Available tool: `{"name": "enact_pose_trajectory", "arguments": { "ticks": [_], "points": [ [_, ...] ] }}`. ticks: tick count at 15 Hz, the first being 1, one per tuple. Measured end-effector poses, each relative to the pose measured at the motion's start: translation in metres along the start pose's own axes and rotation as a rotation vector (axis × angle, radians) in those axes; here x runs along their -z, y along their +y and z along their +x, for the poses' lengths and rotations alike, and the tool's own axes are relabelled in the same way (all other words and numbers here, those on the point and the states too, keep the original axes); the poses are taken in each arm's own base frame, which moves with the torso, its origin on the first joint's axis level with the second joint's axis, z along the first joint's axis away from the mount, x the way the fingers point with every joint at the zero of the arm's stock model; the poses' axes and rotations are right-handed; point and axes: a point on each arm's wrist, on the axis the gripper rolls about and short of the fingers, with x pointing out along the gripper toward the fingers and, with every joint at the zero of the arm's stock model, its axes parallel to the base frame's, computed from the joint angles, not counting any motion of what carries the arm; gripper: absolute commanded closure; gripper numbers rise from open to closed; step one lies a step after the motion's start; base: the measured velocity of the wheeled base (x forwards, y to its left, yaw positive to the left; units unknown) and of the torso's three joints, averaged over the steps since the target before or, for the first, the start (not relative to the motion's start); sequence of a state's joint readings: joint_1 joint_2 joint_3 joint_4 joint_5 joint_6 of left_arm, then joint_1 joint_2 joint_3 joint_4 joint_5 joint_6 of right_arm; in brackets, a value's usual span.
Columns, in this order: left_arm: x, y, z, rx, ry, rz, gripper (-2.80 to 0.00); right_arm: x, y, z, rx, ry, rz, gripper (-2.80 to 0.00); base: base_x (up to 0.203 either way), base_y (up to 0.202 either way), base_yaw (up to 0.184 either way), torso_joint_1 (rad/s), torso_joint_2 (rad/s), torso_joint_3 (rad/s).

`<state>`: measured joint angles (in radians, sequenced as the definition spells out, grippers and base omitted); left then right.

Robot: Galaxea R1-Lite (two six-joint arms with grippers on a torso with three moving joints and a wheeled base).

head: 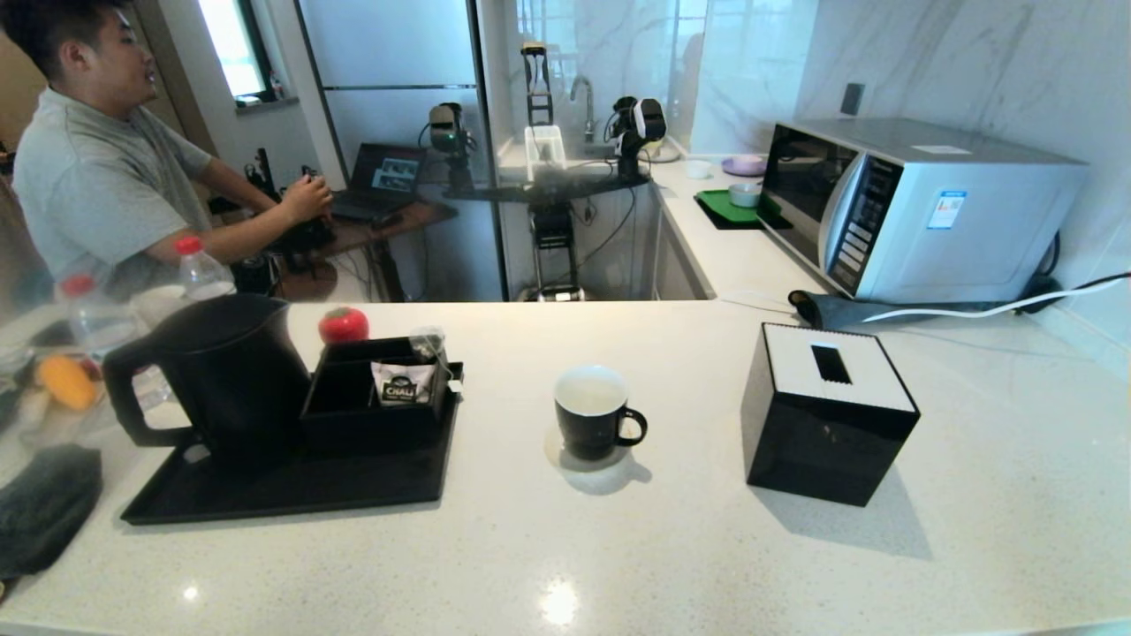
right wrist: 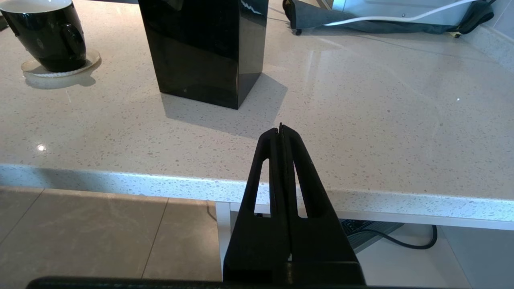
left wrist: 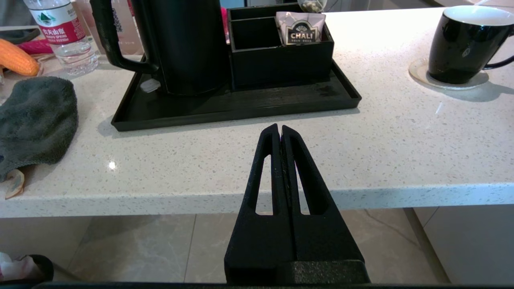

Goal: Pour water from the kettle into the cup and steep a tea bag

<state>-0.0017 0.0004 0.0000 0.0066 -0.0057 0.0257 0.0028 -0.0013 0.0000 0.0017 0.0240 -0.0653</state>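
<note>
A pale speckled bench [head: 671, 548] fills the foreground under bright overhead light. Marble-veined walls [head: 972, 62] rise behind a silver microwave [head: 919, 208]. Beige floor tiles [left wrist: 132, 249] lie below; a bright window [head: 231, 44] glows far left.

Only the two wrist views showed any of the robot. The left gripper [left wrist: 280, 129] was matte black plastic: two long tapered fingers [left wrist: 268, 160], each cut through by a narrow, elongated slot, widening down into a chunky block-shaped base. The right gripper [right wrist: 280, 128] looked the same, black and wedge-shaped, with matching slotted fingers [right wrist: 299, 168] and a fine ridged seam where the jaws met.
</note>
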Motion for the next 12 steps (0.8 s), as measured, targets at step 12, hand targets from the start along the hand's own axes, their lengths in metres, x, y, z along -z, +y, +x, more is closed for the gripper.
{"name": "enact_pose_trajectory", "arguments": {
  "ticks": [12],
  "points": [
    [-0.078,0.003,-0.011,-0.068,-0.048,-0.021,0.00,0.000,0.000,0.000,0.000,0.000,0.000,0.00,0.000,0.000,0.000,0.000,0.00,0.000]
  ]
}}
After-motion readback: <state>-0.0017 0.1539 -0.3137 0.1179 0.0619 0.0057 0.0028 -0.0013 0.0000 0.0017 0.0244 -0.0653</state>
